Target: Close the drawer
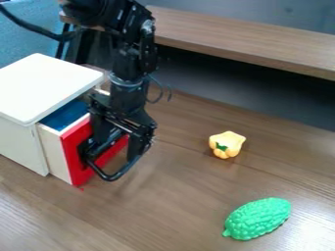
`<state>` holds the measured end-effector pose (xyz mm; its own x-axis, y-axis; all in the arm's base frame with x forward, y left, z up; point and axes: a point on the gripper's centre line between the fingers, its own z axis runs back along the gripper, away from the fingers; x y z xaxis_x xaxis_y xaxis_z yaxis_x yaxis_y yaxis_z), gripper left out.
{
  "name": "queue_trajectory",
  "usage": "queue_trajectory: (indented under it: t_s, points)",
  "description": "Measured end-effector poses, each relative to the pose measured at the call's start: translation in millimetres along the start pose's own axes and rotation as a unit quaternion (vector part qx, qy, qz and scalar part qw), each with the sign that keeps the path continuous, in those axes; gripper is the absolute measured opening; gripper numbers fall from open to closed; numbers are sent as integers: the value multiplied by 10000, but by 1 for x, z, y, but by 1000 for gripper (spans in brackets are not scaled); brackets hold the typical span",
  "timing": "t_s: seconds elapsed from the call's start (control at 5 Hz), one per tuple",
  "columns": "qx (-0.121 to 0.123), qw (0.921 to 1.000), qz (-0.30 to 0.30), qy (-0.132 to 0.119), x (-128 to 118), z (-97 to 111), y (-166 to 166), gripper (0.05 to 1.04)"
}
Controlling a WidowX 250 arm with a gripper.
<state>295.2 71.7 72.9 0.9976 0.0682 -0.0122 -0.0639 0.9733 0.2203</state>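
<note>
The black gripper (123, 133) hangs at the left of the camera view, right up against the red front (77, 147) of the drawer and overlapping much of it. The drawer (54, 156) stands partly out of the white cabinet (44, 88), its pale side and a strip of blue interior showing. A black curved bar (112, 177) extends low in front of the red panel; whether it belongs to the drawer's handle or the gripper is unclear. Contact between gripper and drawer cannot be made out.
A yellow-orange pepper-like toy (227, 144) lies right of the gripper. A bumpy green toy (257, 218) rests near the lower right. Behind the work surface runs a raised wooden ledge (242, 39).
</note>
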Motion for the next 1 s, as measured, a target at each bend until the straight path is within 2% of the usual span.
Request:
queue_trajectory:
  t_s: [0.4, 1.0]
  points:
    - [28, 9994, 319, 127, -7, -6, 31, 999]
    - [75, 9994, 301, 127, -7, -6, 34, 999]
